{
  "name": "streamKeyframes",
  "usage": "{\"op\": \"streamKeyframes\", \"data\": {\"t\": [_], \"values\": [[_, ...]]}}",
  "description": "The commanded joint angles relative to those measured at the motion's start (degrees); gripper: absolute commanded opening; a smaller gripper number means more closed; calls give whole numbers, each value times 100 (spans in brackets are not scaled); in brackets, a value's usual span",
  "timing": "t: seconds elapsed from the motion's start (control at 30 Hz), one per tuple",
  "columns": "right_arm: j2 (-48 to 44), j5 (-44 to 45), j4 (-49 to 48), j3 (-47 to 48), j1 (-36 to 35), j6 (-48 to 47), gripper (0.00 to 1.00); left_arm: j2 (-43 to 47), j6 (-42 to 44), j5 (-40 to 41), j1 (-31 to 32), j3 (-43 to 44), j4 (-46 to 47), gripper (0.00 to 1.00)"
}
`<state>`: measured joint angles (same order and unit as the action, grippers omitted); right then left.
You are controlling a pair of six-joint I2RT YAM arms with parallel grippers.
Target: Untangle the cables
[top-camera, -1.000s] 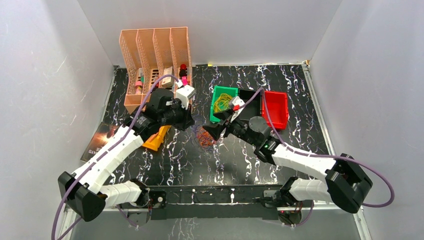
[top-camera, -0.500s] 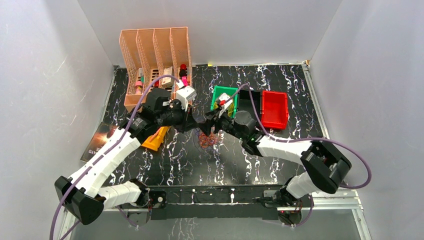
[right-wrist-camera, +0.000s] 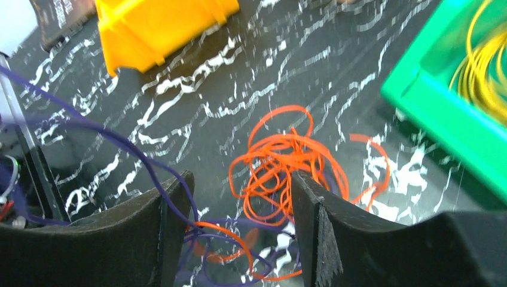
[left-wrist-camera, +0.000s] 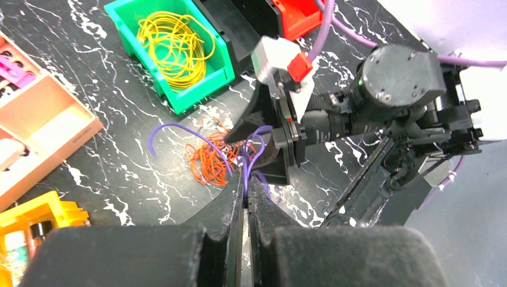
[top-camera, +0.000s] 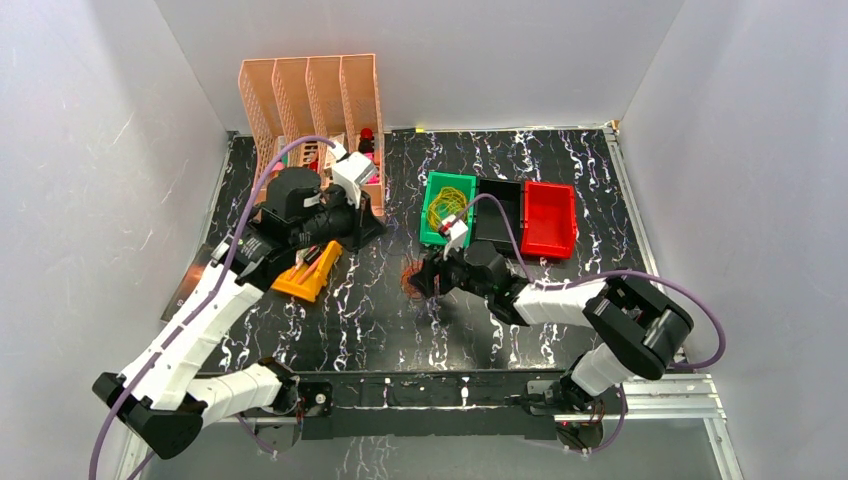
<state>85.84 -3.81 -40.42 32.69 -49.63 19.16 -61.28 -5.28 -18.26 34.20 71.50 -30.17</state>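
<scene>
Just in front of the green bin (left-wrist-camera: pixel 200 89), on the marbled bench (left-wrist-camera: pixel 113 179), lies the orange tangle (right-wrist-camera: pixel 287 161); yellow loops (left-wrist-camera: pixel 170 45) sit inside the bin. My left fingers (left-wrist-camera: pixel 236 206) are pinched shut on a purple strand (left-wrist-camera: pixel 179 128); right fingers (right-wrist-camera: pixel 173 221) gape astride the tangle, holding nothing. These cables (left-wrist-camera: pixel 209 158) look hair-thin, springy, near weightless: I'd take one free outer loop, they'll snag

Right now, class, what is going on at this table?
Two robot arms are working on a tangle of thin cables. The left gripper is shut on a purple cable that runs out of the tangle. The right gripper hangs open around the orange cables on the table. The yellow cables lie in the green bin.
</scene>
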Motion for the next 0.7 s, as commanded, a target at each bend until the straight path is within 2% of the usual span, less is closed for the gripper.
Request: {"op": "streamKeyframes", "data": {"t": [0.0,0.67], "values": [[-74,63,-204,-361,-38,235,68,162,-105,305,-27,389,-81,0],[-408,384,-135,-1629,-38,406,63,-42,91,1343,-25,1601,138,0]]}}
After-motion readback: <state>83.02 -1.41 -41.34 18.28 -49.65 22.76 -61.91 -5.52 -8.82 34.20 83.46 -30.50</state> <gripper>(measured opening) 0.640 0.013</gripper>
